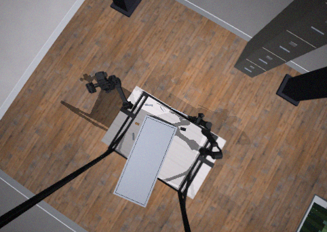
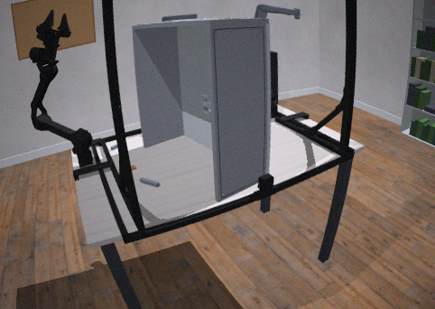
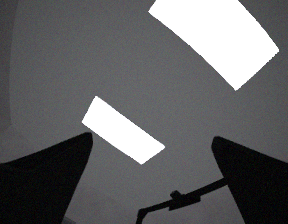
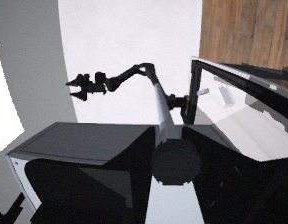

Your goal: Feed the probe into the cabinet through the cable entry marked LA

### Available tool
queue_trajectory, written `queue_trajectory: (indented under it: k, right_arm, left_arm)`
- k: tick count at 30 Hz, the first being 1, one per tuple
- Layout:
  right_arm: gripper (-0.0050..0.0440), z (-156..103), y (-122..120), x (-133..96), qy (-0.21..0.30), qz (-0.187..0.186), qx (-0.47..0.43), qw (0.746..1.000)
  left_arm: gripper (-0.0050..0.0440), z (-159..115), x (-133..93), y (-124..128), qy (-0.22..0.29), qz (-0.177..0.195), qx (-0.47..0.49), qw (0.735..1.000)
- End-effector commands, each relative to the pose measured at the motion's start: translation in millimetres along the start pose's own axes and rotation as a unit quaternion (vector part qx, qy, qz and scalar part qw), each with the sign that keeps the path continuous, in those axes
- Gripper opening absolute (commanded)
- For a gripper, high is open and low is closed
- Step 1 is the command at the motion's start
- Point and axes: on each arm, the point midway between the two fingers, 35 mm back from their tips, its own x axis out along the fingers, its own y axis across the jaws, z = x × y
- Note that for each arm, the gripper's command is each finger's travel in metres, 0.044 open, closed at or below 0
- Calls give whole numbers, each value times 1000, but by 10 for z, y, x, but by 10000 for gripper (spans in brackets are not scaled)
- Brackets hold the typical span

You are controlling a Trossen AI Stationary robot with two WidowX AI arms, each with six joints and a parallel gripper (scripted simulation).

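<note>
The tall grey cabinet [image 1: 146,159] [image 2: 239,108] [image 4: 85,139] stands on the white table [image 1: 217,143] [image 2: 180,172]. Two small entry ports [image 2: 205,105] sit low on its inner back wall; I cannot read their labels. My right gripper [image 4: 168,132] [image 1: 200,118] is behind the cabinet, about halfway up it, shut on the probe [image 4: 164,117], a light grey rod that sticks out past the fingers. A grey rod [image 2: 277,12] also shows above the cabinet's back edge in the exterior view. My left gripper [image 1: 91,87] [image 2: 55,22] [image 3: 154,141] is open and empty, raised high off the table's end, pointing at the ceiling.
A black frame [image 2: 115,108] [image 1: 190,176] surrounds the table. A small grey cylinder [image 2: 149,182] [image 1: 132,136] and a small orange piece [image 2: 134,166] [image 1: 137,123] lie on the table near the left arm's base. More small pieces [image 1: 148,105] lie at the far edge.
</note>
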Motion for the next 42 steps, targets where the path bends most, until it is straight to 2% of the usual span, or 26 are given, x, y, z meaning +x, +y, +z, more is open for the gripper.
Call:
queue_trajectory:
  k: [1,6,8,9,10,16,18,26,29,31,34,40,42]
  right_arm:
    - [0,6,1,2,-1,0,1,1000]
    - [0,6,1,2,-1,0,1,1000]
    - [0,6,1,2,-1,0,1,1000]
    - [0,6,1,2,-1,0,1,1000]
    - [0,6,1,2,-1,0,1,1000]
    - [0,6,1,2,-1,0,1,1000]
    - [0,6,1,2,-1,0,1,1000]
    - [0,6,1,2,-1,0,1,1000]
    - [0,6,1,2,-1,0,1,1000]
    - [0,6,1,2,-1,0,1,1000]
    - [0,6,1,2,-1,0,1,1000]
    - [0,6,1,2,-1,0,1,1000]
    - [0,6,1,2,-1,0,1,1000]
  left_arm:
    - [440,165,-61,246,-57,78,-10,995]
    - [440,352,-201,506,-121,159,-35,979]
    - [440,352,-201,506,-121,159,-35,979]
    - [440,483,-273,570,-157,176,-52,970]
    - [440,430,-333,682,-156,214,-56,963]
    - [440,581,-613,933,-224,288,-109,925]
    - [440,609,-665,969,-237,297,-120,917]
    - [440,590,-654,966,-235,297,-119,918]
    - [440,301,-497,923,-201,297,-100,928]
    - [440,-99,-320,865,-155,297,-75,939]
    - [440,-433,-204,819,-118,295,-55,947]
    - [440,-1368,-17,694,-17,285,0,959]
    - [440,-1368,-17,694,-17,285,0,959]
